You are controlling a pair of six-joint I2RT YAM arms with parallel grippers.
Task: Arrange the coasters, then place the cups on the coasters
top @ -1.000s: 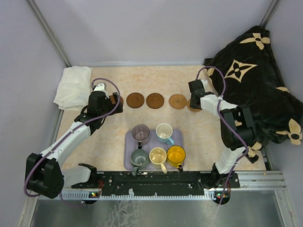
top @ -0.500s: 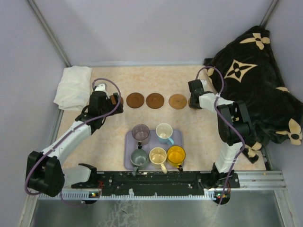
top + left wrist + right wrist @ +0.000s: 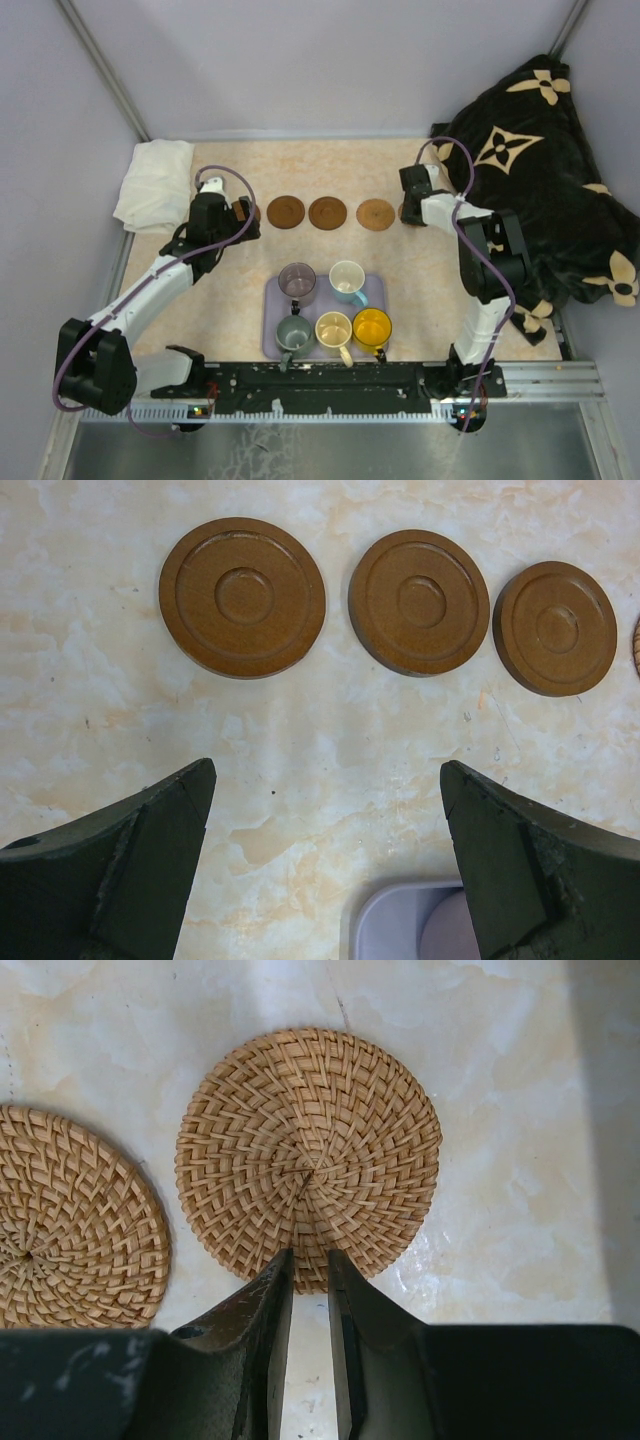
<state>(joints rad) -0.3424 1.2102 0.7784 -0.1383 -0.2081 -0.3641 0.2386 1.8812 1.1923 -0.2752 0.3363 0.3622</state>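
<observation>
You see a lavender rectangular tray (image 3: pixel 377 300) holding five small handled mugs (image 3: pixel 333 328), round brown wooden coasters (image 3: pixel 243 597) and tan woven coasters (image 3: pixel 310 1155) rowed beyond it, left gripper (image 3: pixel 327 775) spread wide, right gripper (image 3: pixel 310 1257) nearly closed, empty, at one woven coaster's edge.

Counter (image 3: pixel 330 165): beige, marbled. Lying directly on it I log a row of brown coasters (image 3: pixel 327 212) across the middle, spaced apart; a lavender tray (image 3: pixel 376 288) near the front; a white cloth (image 3: pixel 155 180) at far left; and a black patterned blanket (image 3: pixel 540 170) overlapping the right side.
</observation>
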